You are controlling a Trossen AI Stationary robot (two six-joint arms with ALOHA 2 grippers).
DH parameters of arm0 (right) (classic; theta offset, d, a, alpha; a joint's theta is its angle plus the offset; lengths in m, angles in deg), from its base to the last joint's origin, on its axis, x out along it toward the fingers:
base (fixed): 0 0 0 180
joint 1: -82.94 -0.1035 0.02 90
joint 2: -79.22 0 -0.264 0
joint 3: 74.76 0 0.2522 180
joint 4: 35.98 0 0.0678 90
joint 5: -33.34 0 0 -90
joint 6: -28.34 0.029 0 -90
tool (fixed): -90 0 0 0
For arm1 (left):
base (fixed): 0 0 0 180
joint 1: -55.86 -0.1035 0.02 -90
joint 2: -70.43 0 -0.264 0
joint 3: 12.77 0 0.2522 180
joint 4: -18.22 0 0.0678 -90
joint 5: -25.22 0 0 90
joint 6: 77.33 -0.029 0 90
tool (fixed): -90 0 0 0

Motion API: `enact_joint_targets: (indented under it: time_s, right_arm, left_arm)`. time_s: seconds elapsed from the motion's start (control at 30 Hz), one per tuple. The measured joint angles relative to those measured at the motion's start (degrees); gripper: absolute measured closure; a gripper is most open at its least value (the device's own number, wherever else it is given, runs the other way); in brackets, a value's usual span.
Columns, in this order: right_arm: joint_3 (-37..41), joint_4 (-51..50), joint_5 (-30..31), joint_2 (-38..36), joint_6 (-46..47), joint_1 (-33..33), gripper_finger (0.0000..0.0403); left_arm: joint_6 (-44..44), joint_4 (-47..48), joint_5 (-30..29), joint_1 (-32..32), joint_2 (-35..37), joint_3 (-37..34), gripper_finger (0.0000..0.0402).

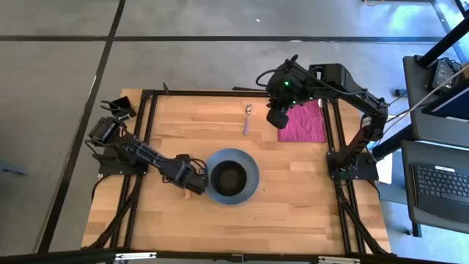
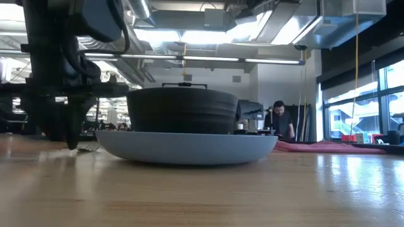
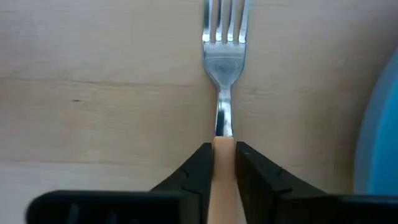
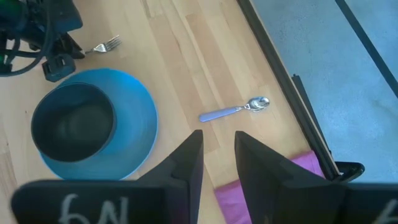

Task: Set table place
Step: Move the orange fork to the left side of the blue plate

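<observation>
Fork (image 3: 222, 56) handle is pinched in my left gripper (image 3: 224, 163) beside the plate (image 1: 249, 187), ready to be released; right gripper (image 4: 219, 160) fingers are spread, waiting.

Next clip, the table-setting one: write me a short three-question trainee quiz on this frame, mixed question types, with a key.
1. True or false: the black bowl sits on the grey-blue plate.
2. What do the left gripper fingers hold?
A. the spoon
B. the fork
C. the cloth
3. Fill in: the purple-handled spoon lies on the table between the plate and the ____ cloth, with the right gripper above the cloth's edge.

Key
1. True.
2. B: the fingers are shut on the orange handle of the fork, beside the plate.
3. Pink.
</observation>
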Motion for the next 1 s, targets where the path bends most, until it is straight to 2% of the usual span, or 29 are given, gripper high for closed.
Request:
enact_joint_targets:
  time_s: [0.17,0.33,0.57,0.73,0.87,1.0]
  right_arm:
    - [0.0,0.02,0.0,0.02,0.13,0.0,0.0309]
    - [0.0,0.26,0.01,0.04,0.41,-0.02,0.0309]
    - [0.02,2.51,0.04,0.04,0.53,0.37,0.0309]
    - [0.19,3.48,1.01,0.44,6.71,1.52,0.0309]
    - [2.96,3.64,1.03,0.5,7.32,1.66,0.0309]
    - [7.53,3.54,1.0,0.57,7.32,1.64,0.0309]
  left_arm:
    - [-0.06,-3.63,-0.38,-0.01,-1.78,-1.49,0.0293]
    - [-0.07,-2.27,-0.44,-0.39,-1.1,-1.07,0.027]
    - [-5.58,11.86,-0.59,-3.54,5.69,2.48,0.0273]
    - [-9.15,20.71,-8.5,-6.21,11.52,7.19,0.0276]
    - [-11.17,23.93,-12.34,-8.34,15.23,8.56,0.0273]
    - [-11.87,25.79,-10.87,-9.64,16.15,6.44,0.0274]
